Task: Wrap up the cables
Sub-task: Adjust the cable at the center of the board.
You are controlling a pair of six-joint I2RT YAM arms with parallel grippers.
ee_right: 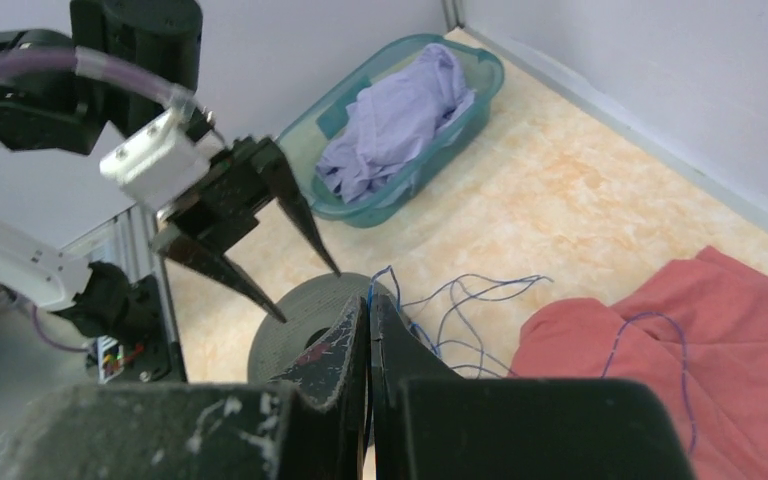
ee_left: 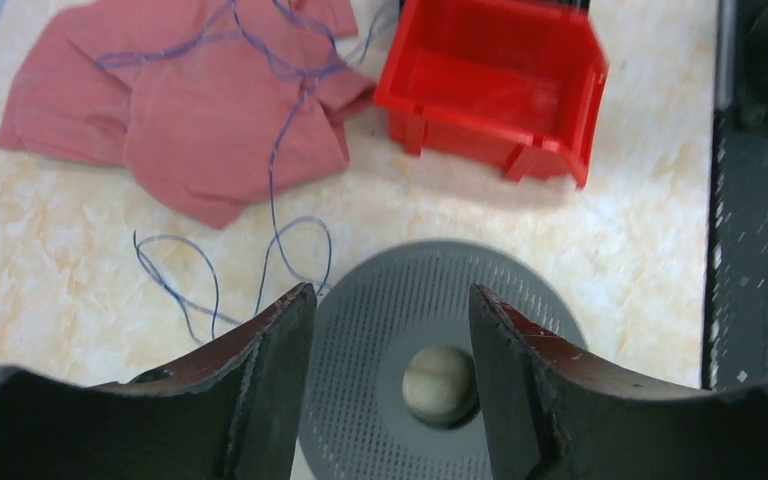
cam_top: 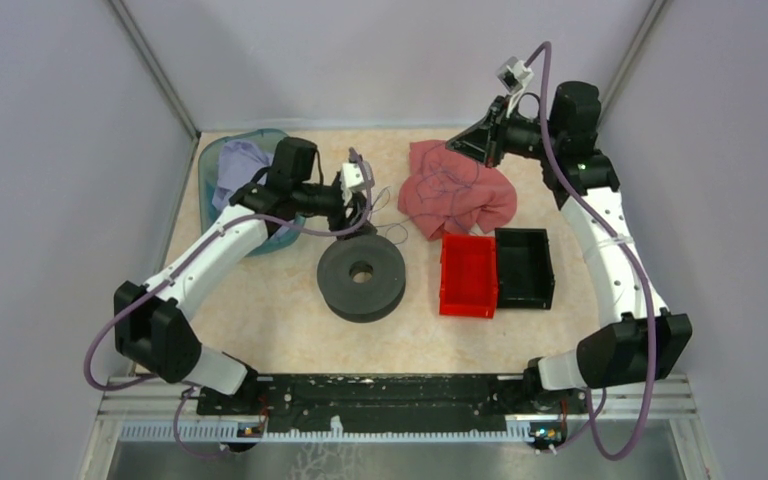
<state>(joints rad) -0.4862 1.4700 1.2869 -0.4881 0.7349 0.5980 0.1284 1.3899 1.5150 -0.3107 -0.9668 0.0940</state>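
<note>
Jaws on my left gripper (cam_top: pixel 355 205) are wide apart and hold nothing. They hang over the far edge of the big grey spool (cam_top: pixel 390 285). From my left wrist, the spool (ee_left: pixel 410 300) fills the gap between my two fingers (ee_left: pixel 275 370).

The cables (ee_left: pixel 271 190) are very thin, like thread. Some curly loops lie on the table just beside the tip of one left finger, close to the spool's rim. From there the thread runs away from these jaws and up onto a red cloth (ee_left: pixel 190 130). A red bin (ee_left: pixel 490 80) sits past the spool on the other side.

Out behind my left gripper sits a teal basket (cam_top: pixel 210 170) with a purple cloth (cam_top: pixel 240 165) in it.

My right gripper (ee_right: pixel 370 325) has its jaws pressed together. It hangs high, at the far edge of the red cloth (cam_top: pixel 460 195). The cables (ee_right: pixel 460 285) lie below and ahead of these jaws, between them and the spool (ee_right: pixel 280 335). One strand shows right at the fingertips. I cannot tell if it is pinched there. More thread lies on the red cloth (ee_right: pixel 660 380) off to one side.
</note>
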